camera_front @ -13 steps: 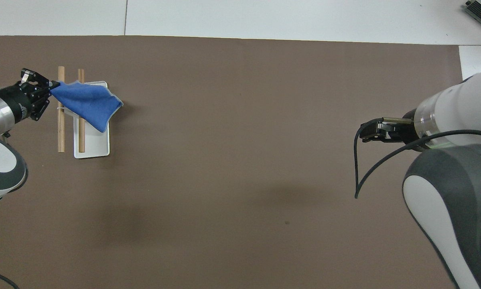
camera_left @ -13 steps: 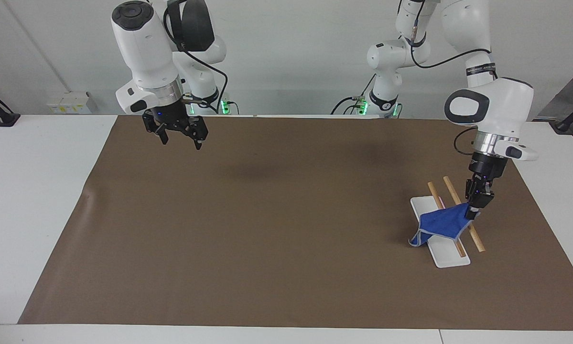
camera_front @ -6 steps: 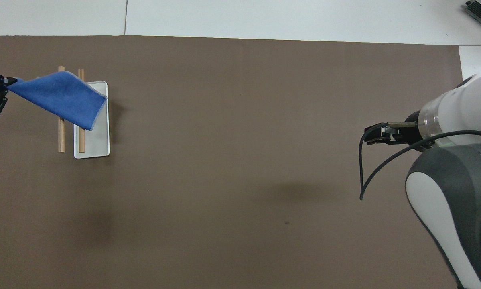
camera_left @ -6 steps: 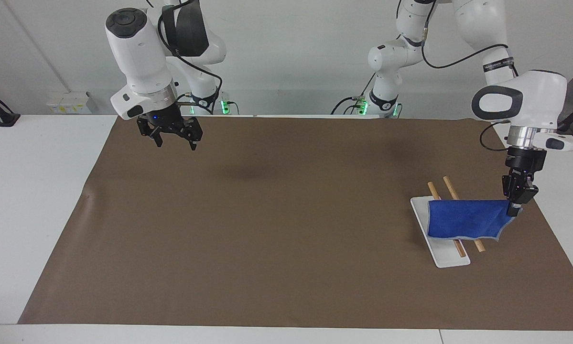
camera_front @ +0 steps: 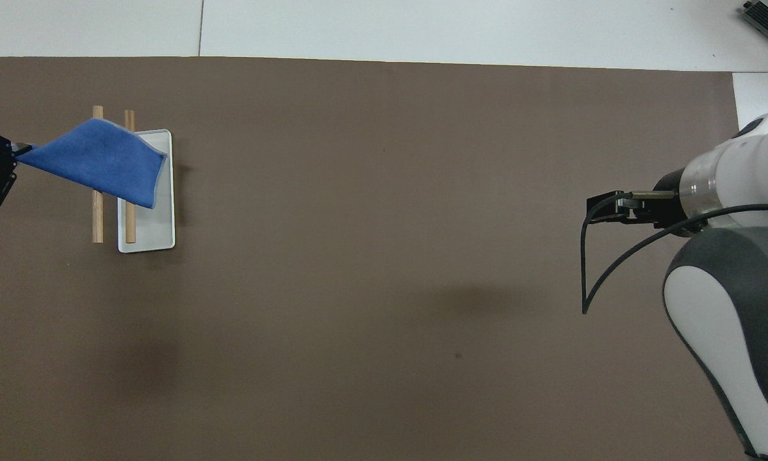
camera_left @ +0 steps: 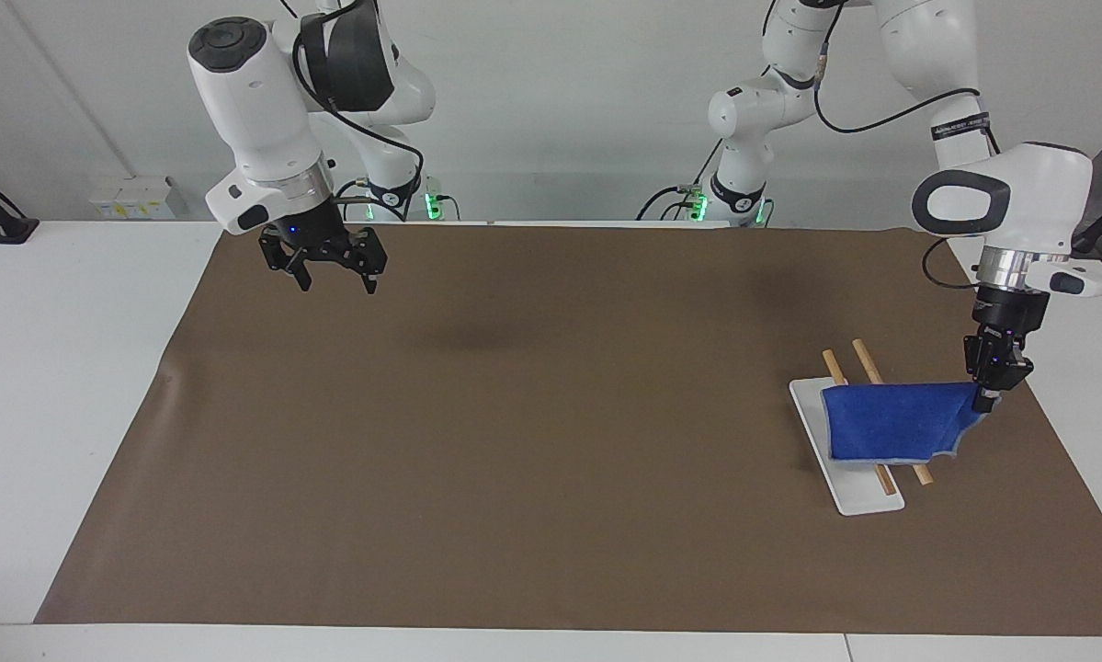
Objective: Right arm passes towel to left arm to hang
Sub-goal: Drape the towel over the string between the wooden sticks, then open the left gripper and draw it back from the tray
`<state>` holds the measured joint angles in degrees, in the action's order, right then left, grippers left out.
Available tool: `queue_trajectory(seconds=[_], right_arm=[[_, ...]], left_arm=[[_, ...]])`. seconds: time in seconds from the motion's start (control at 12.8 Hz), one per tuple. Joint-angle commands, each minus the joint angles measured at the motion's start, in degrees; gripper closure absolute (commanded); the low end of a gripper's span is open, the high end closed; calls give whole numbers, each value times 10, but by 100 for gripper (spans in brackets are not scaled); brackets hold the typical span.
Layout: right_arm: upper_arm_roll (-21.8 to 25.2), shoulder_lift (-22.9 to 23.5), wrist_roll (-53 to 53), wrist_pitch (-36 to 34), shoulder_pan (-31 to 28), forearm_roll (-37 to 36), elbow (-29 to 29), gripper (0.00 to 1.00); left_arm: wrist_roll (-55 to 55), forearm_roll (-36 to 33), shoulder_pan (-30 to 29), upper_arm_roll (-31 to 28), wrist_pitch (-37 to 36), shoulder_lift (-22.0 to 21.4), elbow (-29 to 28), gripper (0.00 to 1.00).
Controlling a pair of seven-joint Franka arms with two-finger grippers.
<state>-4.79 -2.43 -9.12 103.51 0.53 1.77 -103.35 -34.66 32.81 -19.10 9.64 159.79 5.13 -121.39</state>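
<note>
Your left tool (camera_left: 984,401) is clamped on one corner of the blue towel (camera_left: 892,421), holding it up over the two wooden rods (camera_left: 921,473) and the white tray (camera_left: 863,496) at the left arm's end of the worktop (camera_left: 514,441). The cloth hangs stretched from that corner across both rods. Your right tool (camera_left: 326,271) waits above the brown mat's edge by its own base, fingers apart, holding nothing.
</note>
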Motion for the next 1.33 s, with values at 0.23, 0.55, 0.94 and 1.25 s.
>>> queue_trajectory(seconds=[0.23, 0.55, 0.94, 1.25], right_arm=[[-6, 2, 11, 6, -11, 3, 16, 0], [-6, 12, 11, -22, -8, -28, 53, 0], [-8, 6, 12, -15, -11, -19, 47, 0], [-11, 8, 17, -8, -6, -19, 49, 0]], left_arm=[[11, 9, -6, 4, -8, -45, -81, 100], [10, 9, 1, 4, -5, -55, -110, 100], [11, 9, 5, 4, -1, -61, -132, 42], [11, 8, 4, 4, -3, -59, -126, 16]])
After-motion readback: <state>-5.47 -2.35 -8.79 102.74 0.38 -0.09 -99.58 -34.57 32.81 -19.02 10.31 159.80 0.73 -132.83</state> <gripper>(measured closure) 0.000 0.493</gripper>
